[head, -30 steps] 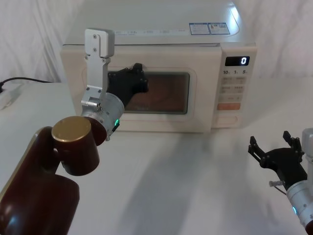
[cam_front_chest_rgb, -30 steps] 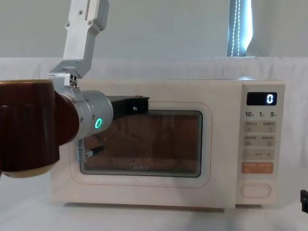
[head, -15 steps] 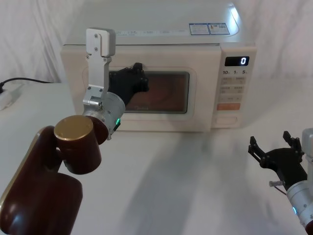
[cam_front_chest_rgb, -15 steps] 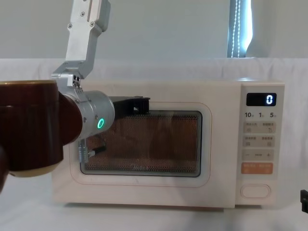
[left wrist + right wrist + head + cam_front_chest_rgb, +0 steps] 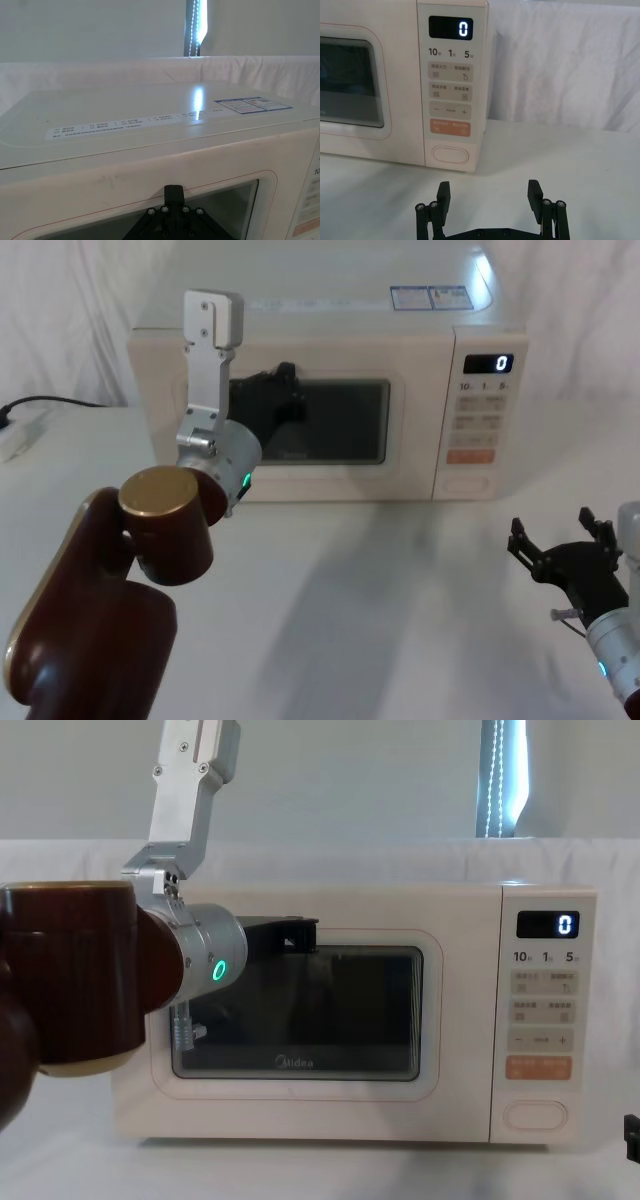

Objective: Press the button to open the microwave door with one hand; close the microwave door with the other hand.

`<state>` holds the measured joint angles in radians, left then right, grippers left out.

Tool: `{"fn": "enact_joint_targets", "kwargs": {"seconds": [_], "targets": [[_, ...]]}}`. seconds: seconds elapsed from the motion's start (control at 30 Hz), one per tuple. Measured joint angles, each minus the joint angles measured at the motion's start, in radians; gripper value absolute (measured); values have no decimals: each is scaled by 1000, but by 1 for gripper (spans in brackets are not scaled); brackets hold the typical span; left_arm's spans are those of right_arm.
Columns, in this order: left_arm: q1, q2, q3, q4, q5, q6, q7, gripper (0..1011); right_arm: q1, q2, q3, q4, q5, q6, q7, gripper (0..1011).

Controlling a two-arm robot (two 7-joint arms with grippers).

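Head view, my left gripper [image 5: 285, 390] against the wide microwave door [image 5: 330, 425] facing me, grip unclear, right gripper [image 5: 490, 195] spread near the desk's [image 5: 400, 590] right edge.

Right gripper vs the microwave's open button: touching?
Apart. In the right wrist view the right gripper is open, with bare table between its fingertips and the oval button.

left arm [image 5: 110, 610]: maroon shell, gold cap | wrist: silver, green ring | right gripper [image 5: 490, 197]: black, screwed
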<state>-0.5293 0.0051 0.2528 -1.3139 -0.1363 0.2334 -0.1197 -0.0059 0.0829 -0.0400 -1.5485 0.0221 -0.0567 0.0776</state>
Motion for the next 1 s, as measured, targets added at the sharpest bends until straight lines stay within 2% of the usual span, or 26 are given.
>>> {"fn": "enact_joint_targets", "kwargs": {"seconds": [0.27, 0.4, 0.63, 0.83, 1.0], "targets": [[-6, -6, -1, 8, 6, 0, -8, 0, 0, 0, 0, 0, 0, 0, 0, 1002], [5, -7, -1, -14, 0, 11, -20, 0, 0, 0, 0, 0, 0, 0, 0, 1002], [58, 15, -1, -111, -24, 55, -47, 0, 0, 0, 0, 0, 0, 0, 0, 1002], [137, 67, 2, -227, -32, 69, -68, 3, 0, 0, 0, 0, 0, 0, 0, 1002], [202, 102, -10, -316, -47, 72, -76, 106, 0, 0, 0, 0, 0, 0, 0, 1002]]}}
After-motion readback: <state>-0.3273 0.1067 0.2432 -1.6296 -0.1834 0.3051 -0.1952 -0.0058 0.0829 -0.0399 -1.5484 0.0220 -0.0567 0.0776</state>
